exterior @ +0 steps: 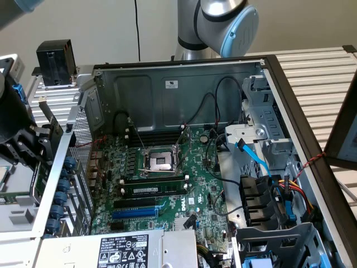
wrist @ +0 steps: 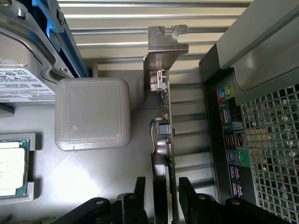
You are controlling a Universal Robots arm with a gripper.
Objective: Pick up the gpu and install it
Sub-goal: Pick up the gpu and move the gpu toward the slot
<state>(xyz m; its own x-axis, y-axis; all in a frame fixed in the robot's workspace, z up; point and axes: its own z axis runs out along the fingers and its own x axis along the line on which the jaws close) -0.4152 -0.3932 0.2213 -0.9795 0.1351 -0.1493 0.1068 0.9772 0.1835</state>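
The gpu [wrist: 164, 121] stands edge-on in the wrist view, its green board and dark cooler running away from the camera and its silver end bracket [wrist: 164, 49] at the far end. My gripper [wrist: 162, 183] straddles its near end. One black finger [wrist: 140, 186] is on the cooler side and the other on the board side, with a narrow gap on each, so the gripper is open. In the exterior view the gripper [exterior: 47, 139] is outside the open computer case at the exterior view's left, with the card's thin dark edge [exterior: 49, 117] sticking up beside it.
Beside the card lie a grey square block [wrist: 91, 112], a hard drive with a white label [wrist: 18, 79] and a CPU in a tray [wrist: 11, 168]. The case's rear port panel [wrist: 231, 135] and grille [wrist: 271, 140] are close on the other side. Inside the case are the motherboard [exterior: 167, 178], a blue slot [exterior: 136, 213] and cables [exterior: 262, 162].
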